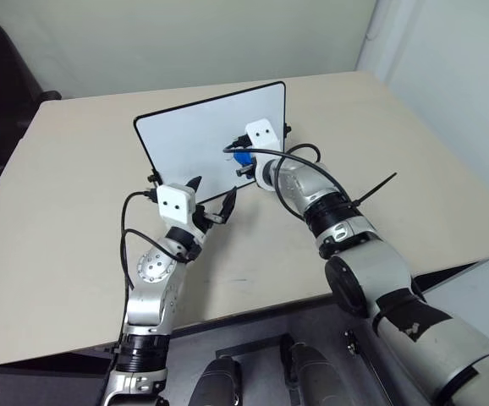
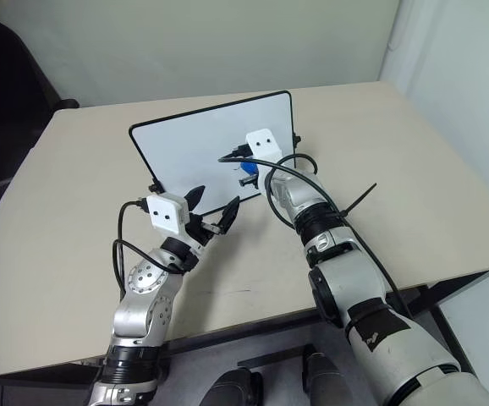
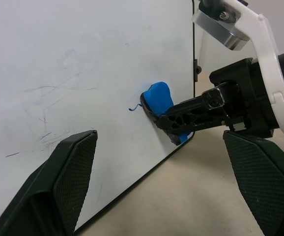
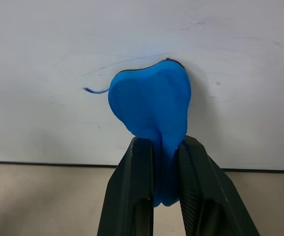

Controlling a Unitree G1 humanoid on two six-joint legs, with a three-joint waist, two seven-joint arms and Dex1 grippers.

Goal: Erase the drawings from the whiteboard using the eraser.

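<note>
**Eraser pressed to the board, a last blue stroke beside it**

The rectangular white whiteboard with a thin black frame [image 1: 195, 135] stood propped near upright on the pale beige desk [image 1: 75, 211], facing the robot; the right gripper [image 4: 164, 162] had its jaws closed on the small bright blue bone-shaped eraser [image 4: 152, 105], whose broad end was pressed flat against the lower part of the panel, close to the bottom rail; of the blue marker drawings [image 4: 96, 90] a short curling tail showed just beside the eraser's edge, and whether more lay hidden under the eraser could not be told; faint grey smears crossed the rest of the white surface.

The left gripper [image 1: 213, 200] hung in front of the board's lower edge with its jaws spread wide and nothing between them, near the frame but apparently not touching it.

The risks, as judged from here: the board was unsupported by the left arm, so a firm push could tip it backward or slide it along the desk; the eraser was pinched only at its narrow end, so a sideways drag might twist it out of the jaws; a stroke aimed too low would ride onto the black rail and miss the leftover line.
</note>
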